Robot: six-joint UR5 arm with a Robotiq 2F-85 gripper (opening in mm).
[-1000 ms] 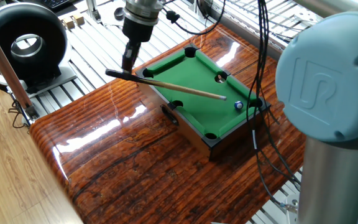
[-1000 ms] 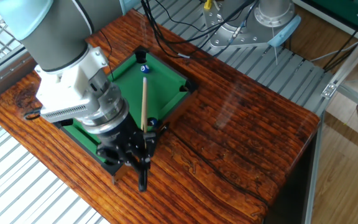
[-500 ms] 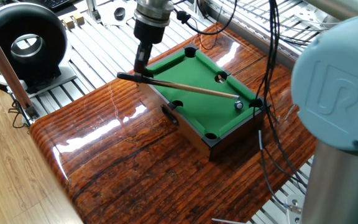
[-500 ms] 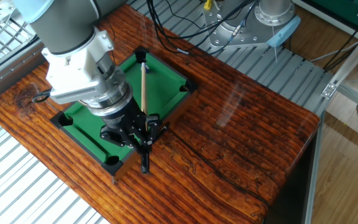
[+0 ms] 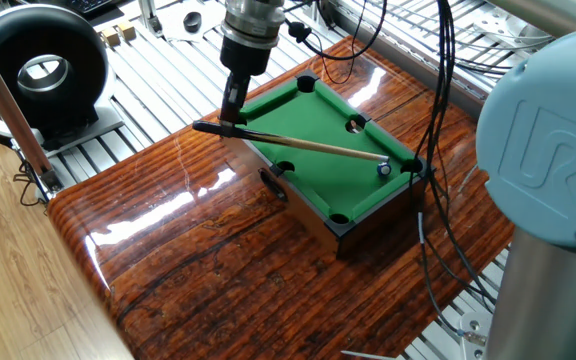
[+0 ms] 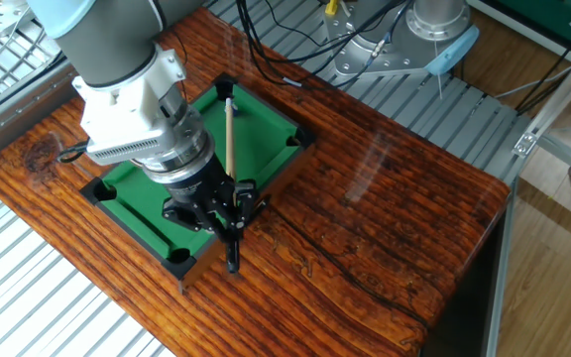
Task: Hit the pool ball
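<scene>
Stretching across a small green-felted pool table (image 5: 320, 118), a thin wooden cue (image 5: 308, 146) ran from its dark butt, clamped in the gripper (image 5: 230, 116) above the table's near rail, to its pale tip right beside the pool ball (image 5: 383, 170); whether tip and ball actually touched could not be told. The ball sat close to a corner pocket at the far end from the gripper, and in the other fixed view it could not be made out at the cue's tip (image 6: 229, 102). There the gripper (image 6: 228, 210) hung under the arm's grey wrist, its fingers closed around the cue's dark end. The miniature table rested on a glossy reddish wooden tabletop (image 5: 198, 250) with strong grain and bright reflections, laid over a ribbed aluminium frame (image 5: 158, 80). A black ring-shaped device (image 5: 40, 70) stood beyond one corner, black cables (image 5: 433, 120) trailed over the table's edge, and pale wooden flooring (image 6: 553, 248) showed past the bench.
</scene>
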